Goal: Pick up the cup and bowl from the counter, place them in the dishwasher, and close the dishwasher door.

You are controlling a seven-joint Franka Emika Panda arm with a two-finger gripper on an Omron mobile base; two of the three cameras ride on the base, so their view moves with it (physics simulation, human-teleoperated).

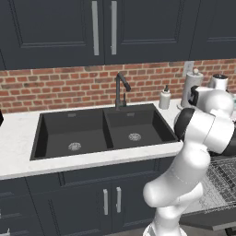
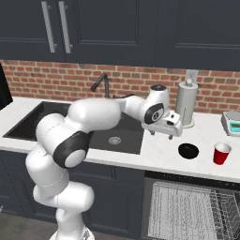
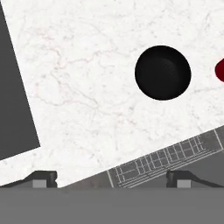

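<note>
A black bowl sits on the white counter, right of the sink. A red cup stands upright just right of the bowl. My gripper hangs above the counter, a little left of and in front of the bowl, open and empty. In the hand view the bowl lies ahead and to the right, a sliver of the cup shows at the right edge, and my gripper stands wide open. Below the counter edge the dishwasher rack is pulled out over the lowered dishwasher door.
The black double sink with its faucet lies left of the gripper. A soap bottle and a paper towel roll stand by the brick wall. A small scale sits at the far right. Navy cupboards hang overhead.
</note>
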